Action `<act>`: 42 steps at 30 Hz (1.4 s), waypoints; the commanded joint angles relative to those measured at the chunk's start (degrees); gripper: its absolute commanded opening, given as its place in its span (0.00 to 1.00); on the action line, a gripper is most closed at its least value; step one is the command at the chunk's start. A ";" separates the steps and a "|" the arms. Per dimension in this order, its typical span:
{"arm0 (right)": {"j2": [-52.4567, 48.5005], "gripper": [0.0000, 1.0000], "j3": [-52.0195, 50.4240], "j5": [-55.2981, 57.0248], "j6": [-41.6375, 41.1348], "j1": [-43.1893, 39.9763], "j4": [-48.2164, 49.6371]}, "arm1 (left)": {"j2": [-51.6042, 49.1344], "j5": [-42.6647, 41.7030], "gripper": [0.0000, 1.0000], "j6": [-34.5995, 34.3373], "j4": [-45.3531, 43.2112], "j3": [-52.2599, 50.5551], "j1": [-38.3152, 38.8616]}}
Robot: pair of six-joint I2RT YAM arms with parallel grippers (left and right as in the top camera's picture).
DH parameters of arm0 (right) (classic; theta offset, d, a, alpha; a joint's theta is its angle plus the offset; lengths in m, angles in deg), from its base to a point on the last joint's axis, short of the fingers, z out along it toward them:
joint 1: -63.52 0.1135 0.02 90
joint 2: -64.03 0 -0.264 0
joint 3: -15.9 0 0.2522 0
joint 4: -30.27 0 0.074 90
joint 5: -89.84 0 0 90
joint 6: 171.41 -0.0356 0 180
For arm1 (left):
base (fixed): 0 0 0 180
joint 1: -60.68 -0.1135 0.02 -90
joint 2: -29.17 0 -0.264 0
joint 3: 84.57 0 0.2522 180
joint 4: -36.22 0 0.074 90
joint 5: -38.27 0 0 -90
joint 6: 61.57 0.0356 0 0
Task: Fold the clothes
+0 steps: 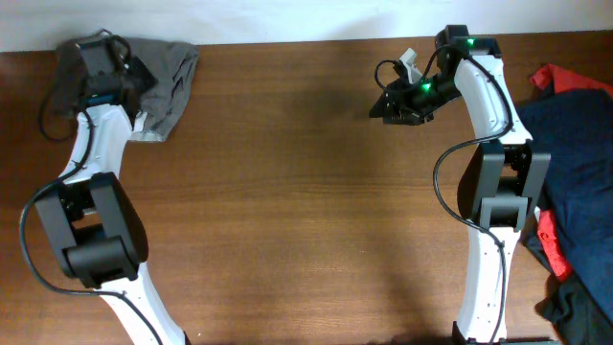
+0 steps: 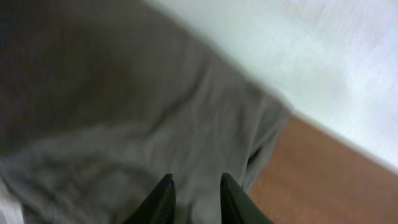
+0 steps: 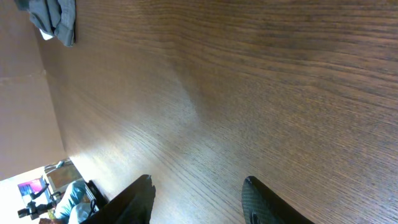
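Far left on the table (image 1: 287, 192) the grey-olive clothes (image 1: 172, 67) lie bunched — the left gripper (image 2: 196, 177) sits over them, pinching or not I cannot tell — the right gripper (image 3: 198, 180) hangs spread.

Place: we are looking at a robot lab or test room, not a home.
Bench: we are seeing a left arm (image 1: 91, 220) and a right arm (image 1: 493, 182), white and black with looping cables, standing on a bare wooden table (image 1: 287, 192).
Backdrop: we are facing a plain white wall (image 2: 311, 50).
Props: we are finding a grey-olive garment (image 1: 168, 77), a navy garment (image 1: 575, 163) and a red cloth (image 1: 565, 79) lying loose as test pieces.
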 commanded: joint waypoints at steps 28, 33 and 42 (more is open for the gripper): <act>1.18 0.55 0.87 0.20 -2.47 0.13 0.44 | 13.53 -12.83 0.99 9.25 -0.90 0.13 5.07; 2.14 0.39 1.01 -4.57 -3.50 0.09 -0.04 | 15.41 -12.83 0.99 9.25 -0.09 0.11 6.29; 12.17 0.33 1.01 5.92 -3.93 0.04 -4.81 | 15.43 -16.22 0.99 9.25 3.98 0.07 6.38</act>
